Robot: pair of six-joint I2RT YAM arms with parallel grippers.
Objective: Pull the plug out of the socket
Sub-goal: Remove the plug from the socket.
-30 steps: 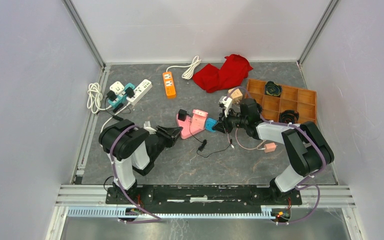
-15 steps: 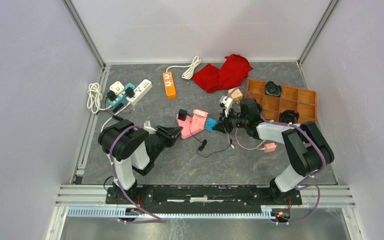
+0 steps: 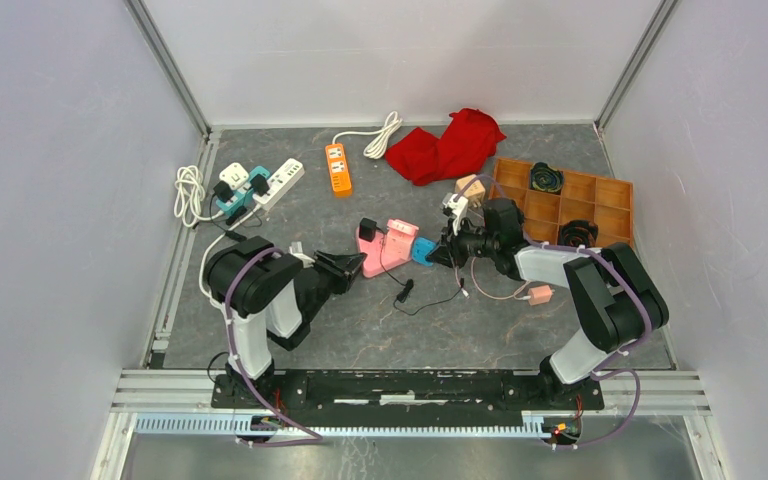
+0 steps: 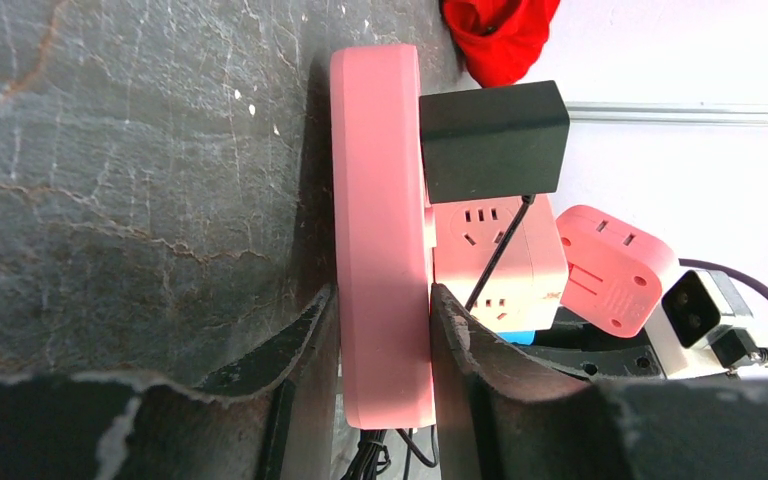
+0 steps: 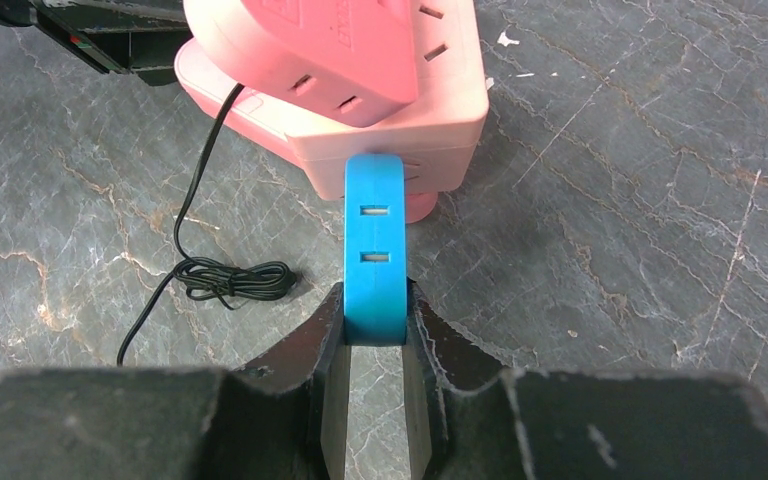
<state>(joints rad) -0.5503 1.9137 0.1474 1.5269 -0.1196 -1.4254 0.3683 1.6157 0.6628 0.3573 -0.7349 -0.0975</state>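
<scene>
A pink socket block [image 3: 388,243] is held just above mid-table with a black adapter [image 3: 367,228] plugged into its top. My left gripper [image 3: 353,266] is shut on the block's flat pink base [image 4: 380,200], one finger on each side. A blue plug [image 5: 375,250] sticks out of the block's right end, its far end still against the pink body [image 5: 360,120]. My right gripper [image 5: 375,300] is shut on the near end of the blue plug [image 3: 422,250]. In the left wrist view the black adapter [image 4: 493,140] sits on the block's side with its thin cord trailing down.
A thin black cord coil [image 5: 235,280] lies left of the right gripper. An orange compartment tray [image 3: 600,200] stands at the right, a red cloth [image 3: 445,145] behind it. An orange power strip [image 3: 337,168] and a white strip with plugs [image 3: 260,182] lie at the back left. Small adapters [image 3: 540,294] rest near the right arm.
The socket block, the blue plug and both grippers have shifted very slightly to the right. Both grips are unchanged.
</scene>
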